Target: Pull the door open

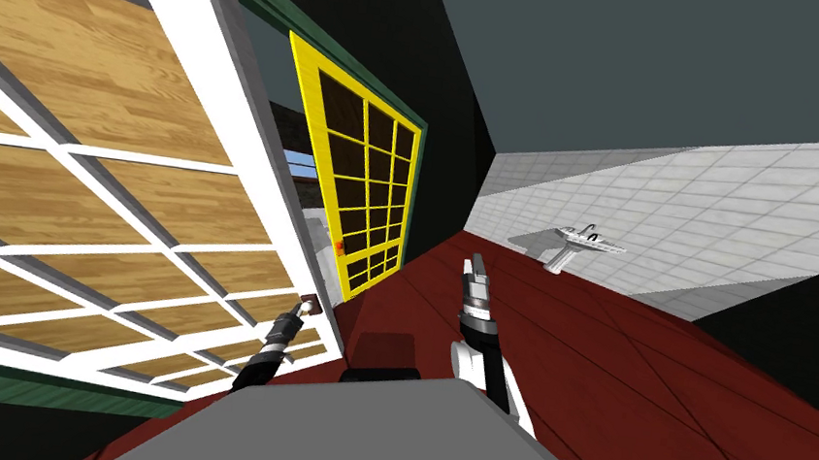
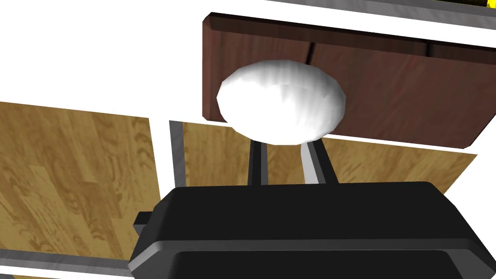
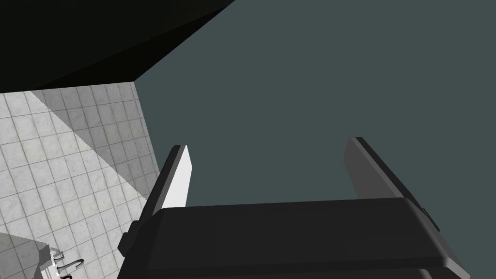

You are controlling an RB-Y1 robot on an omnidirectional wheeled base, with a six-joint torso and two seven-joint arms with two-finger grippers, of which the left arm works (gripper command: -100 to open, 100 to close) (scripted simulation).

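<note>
The door (image 1: 116, 137) has a white grid frame around wood-grain panels and stands at my left, swung away from its green frame (image 1: 342, 48). Near its free edge a white round knob (image 2: 281, 101) sits on a dark brown plate (image 2: 397, 92). My left gripper (image 1: 302, 307) reaches up to that knob. In the left wrist view the left gripper (image 2: 283, 145) has its two fingers close together, shut on the knob, and the knob hides their tips. My right gripper (image 1: 476, 271) hangs over the red floor, away from the door. In the right wrist view, the right gripper (image 3: 266, 150) is open and holds nothing.
A yellow-framed grid panel (image 1: 365, 178) stands beyond the door's edge, inside the green frame. A white sink (image 1: 577, 243) hangs on the tiled wall at the right. Dark red floor (image 1: 635, 367) stretches ahead and to the right. Black areas lie at the lower right.
</note>
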